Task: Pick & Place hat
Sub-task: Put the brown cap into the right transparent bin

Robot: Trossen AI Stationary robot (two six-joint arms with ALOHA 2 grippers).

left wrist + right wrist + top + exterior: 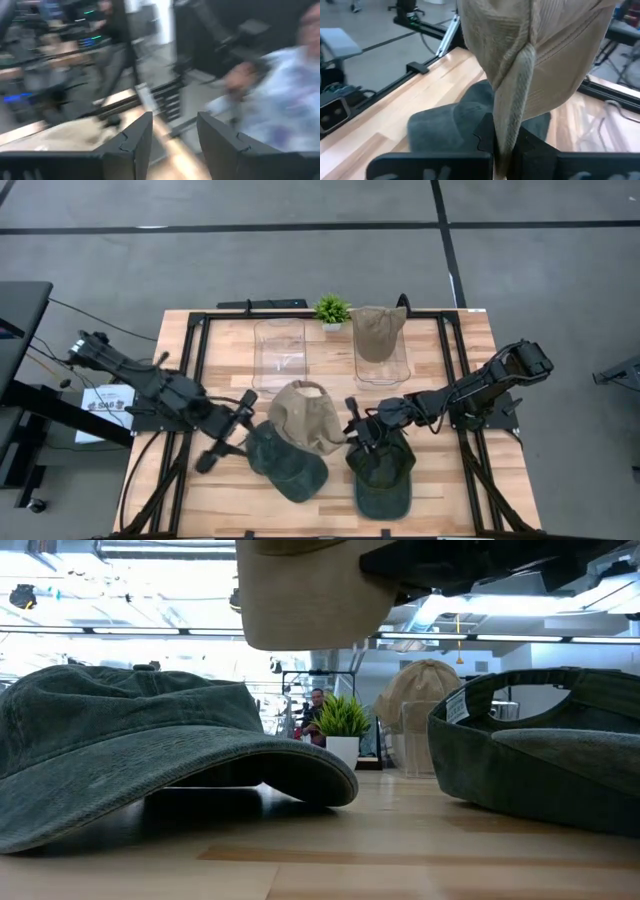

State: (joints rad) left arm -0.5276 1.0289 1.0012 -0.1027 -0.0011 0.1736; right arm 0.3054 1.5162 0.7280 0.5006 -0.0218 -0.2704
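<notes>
A tan hat [303, 416] hangs over the table's middle, clear of the wood in the low view [310, 590], with my right gripper [352, 423] shut on it. Below it lie two dark green hats. One [287, 462] rests crown up on its brim and rim. The other [381, 472] lies upside down on its crown. My left gripper [238, 430] stands open just left of the tan hat with nothing between its fingers [172, 145]. A second tan hat [379, 328] sits on a clear stand at the far side. My right gripper pinches a bunched fold of the tan hat's rim [512, 107] between its two shut fingers [485, 132], on the hat's right side. The fingers come nearly level from the table's right. The hat is lifted clear of the table and of the green hat beneath it.
An empty clear stand [280, 352] stands at the far side beside the one with the hat. A small potted plant [332, 308] is at the far edge between them. Black rails [196, 370] frame the table. A person [280, 100] shows blurred beyond the table.
</notes>
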